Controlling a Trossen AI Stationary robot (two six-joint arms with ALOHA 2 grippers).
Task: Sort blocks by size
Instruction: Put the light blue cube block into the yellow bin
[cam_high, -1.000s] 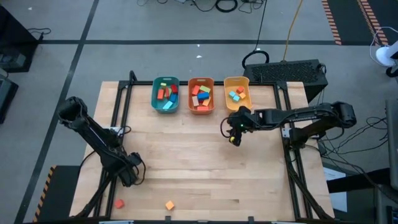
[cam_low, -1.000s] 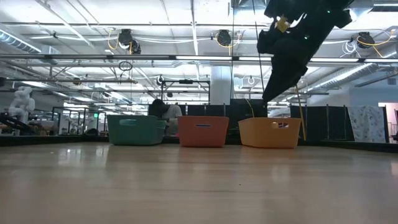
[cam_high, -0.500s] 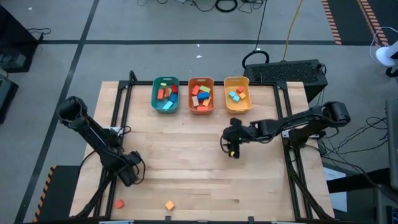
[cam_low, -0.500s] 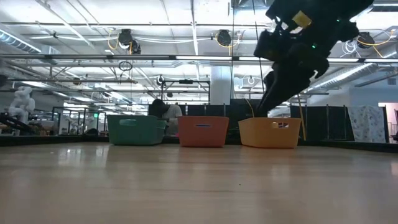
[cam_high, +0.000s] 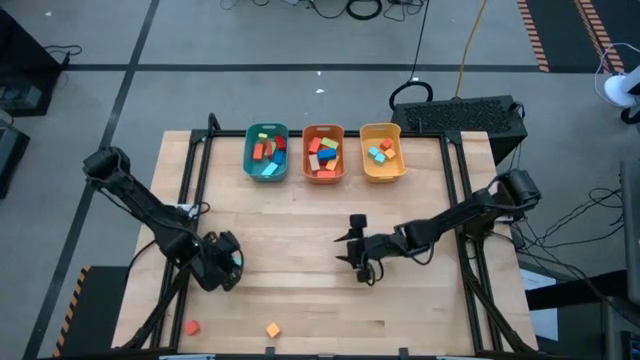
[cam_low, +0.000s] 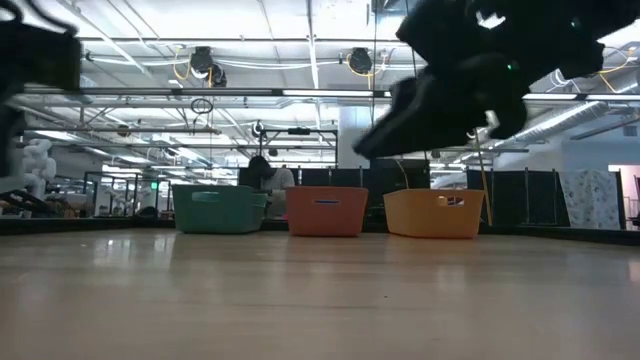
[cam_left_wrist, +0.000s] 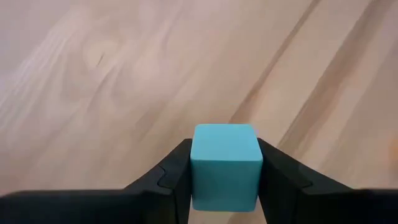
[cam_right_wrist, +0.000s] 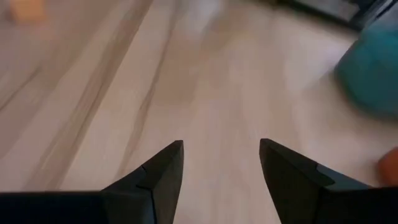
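Since a second ago the right end effector (cam_high: 358, 252) has swung away from the yellow bin (cam_high: 381, 152) down toward the middle of the frame, and the left end effector (cam_high: 232, 262) has shifted slightly right at lower left.

High view: three smooth plastic bins, teal bin (cam_high: 266, 152), orange bin (cam_high: 323, 153) and yellow, line the upper edge of the pale planked counter (cam_high: 300, 220), each holding painted blocks. A red cube (cam_high: 190, 328) and an orange cube (cam_high: 272, 329) lie at the bottom edge.

Low view: the bins stand in a row mid-frame on the glossy wood.

Left wrist view: the dark fingers (cam_left_wrist: 171, 180) pinch a matte light blue cube (cam_left_wrist: 224, 165) at lower centre.

Right wrist view: the wedge-shaped fingers (cam_right_wrist: 163, 171) stand spread, empty, over grained wood.
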